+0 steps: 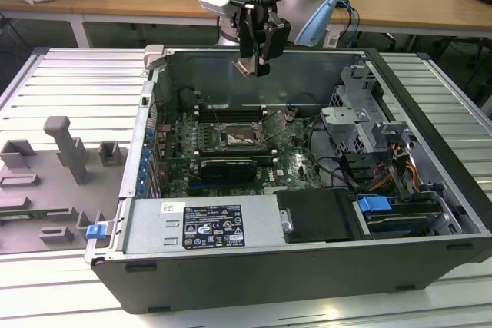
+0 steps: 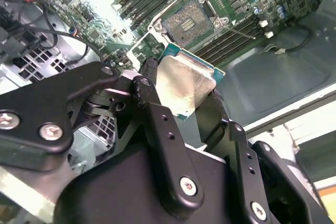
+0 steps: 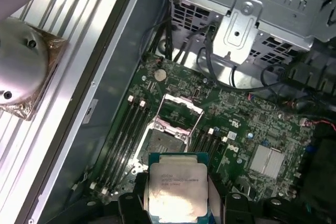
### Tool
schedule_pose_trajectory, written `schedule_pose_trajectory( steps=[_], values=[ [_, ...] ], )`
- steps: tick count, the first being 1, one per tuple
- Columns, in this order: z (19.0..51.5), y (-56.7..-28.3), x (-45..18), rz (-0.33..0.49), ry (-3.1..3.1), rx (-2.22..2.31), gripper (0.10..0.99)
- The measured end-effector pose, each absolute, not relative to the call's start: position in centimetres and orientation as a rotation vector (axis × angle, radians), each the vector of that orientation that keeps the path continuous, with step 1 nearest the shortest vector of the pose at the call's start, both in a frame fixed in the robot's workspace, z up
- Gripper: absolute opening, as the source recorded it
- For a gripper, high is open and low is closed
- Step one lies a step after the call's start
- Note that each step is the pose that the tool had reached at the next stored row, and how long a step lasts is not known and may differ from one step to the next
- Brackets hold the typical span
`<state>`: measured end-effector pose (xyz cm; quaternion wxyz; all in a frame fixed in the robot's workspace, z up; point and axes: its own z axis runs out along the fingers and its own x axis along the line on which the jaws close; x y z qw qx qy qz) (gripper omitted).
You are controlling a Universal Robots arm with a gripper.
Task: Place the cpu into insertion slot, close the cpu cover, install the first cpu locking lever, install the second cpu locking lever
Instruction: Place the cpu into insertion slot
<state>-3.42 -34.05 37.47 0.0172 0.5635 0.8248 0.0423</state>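
The end effector [image 1: 254, 63] is closed on the cpu [image 2: 184, 85]. Its two fingers press on opposite edges of the chip, so the silvery top is left free and the chip cannot turn in the grip. It hangs high above the slot [image 1: 241, 139], over the open case [image 1: 231, 274], and it touches nothing on the board.

In the first wrist view the cpu [image 3: 176, 190] lies flat with its top toward the camera, and the slot [image 3: 160, 142] is in sight beyond it. I judge that the chip is held level so that it can meet the contacts of the slot squarely.

The cover [image 3: 185, 103] stands raised on its hinge, on the side of the slot away from the cpu. This leaves the dark centre of the slot bare, which I think is the reason for its position: a closed frame would block the way into the slot. In the second wrist view the slot [image 2: 188, 22] is also empty.

So the first step is in hand but not yet done: the cpu is in the grip, well apart from the slot, and the cover is open. I cannot tell how the levers beside the slot stand.
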Motion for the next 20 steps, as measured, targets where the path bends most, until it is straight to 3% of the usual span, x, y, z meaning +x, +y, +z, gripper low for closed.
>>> schedule_pose_trajectory(
  steps=[20],
  values=[
    [37.02, -34.05, -3.42, 0.124, 2.331, 2.035, 0.537]
  ],
)
